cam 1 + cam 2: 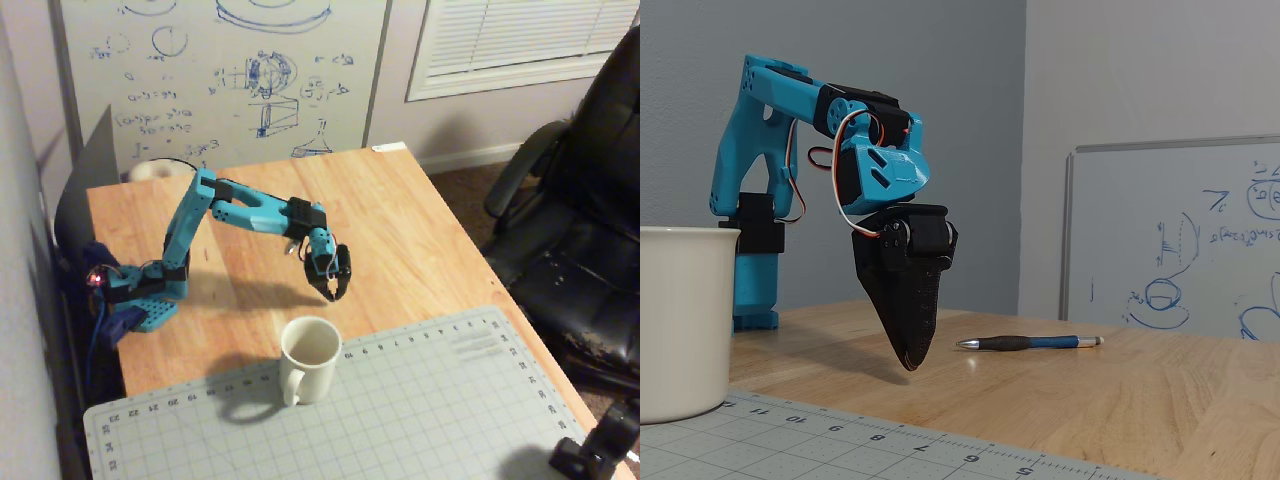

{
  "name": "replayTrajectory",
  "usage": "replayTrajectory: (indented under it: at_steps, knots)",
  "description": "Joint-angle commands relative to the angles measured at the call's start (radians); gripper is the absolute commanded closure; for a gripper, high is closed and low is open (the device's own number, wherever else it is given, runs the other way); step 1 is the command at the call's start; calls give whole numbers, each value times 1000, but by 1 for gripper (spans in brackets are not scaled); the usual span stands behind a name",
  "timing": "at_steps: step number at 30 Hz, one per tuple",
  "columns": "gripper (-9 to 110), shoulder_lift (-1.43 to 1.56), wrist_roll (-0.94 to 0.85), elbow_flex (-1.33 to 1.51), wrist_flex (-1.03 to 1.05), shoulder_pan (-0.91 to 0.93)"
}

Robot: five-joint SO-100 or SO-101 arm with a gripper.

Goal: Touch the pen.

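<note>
The pen (1030,342) lies flat on the wooden table, dark with a blue stretch and its pointed tip toward the left of this low fixed view. My gripper (910,364) hangs point-down just above the wood, in front of the pen's tip and a little to its left, not touching it. Its black jaws are slightly apart with nothing between them. From the high fixed view the gripper (331,292) hovers beyond the white mug (310,356), and I cannot make out the pen there; the arm covers that spot.
The white mug (680,320) stands on a grey cutting mat (400,410) at the table's near side. The arm's base (140,295) sits at the table's left edge. A black office chair (580,220) stands to the right, a whiteboard (220,70) behind.
</note>
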Motion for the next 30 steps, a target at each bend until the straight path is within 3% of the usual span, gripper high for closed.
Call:
replayTrajectory:
  at_steps: [1, 23, 30]
  knots:
    - [101, 1819, -8, 1532, 193, -1238]
    - [101, 1825, -9, 1531, 179, -1236]
    - [101, 2045, 2, 1531, 195, -1236]
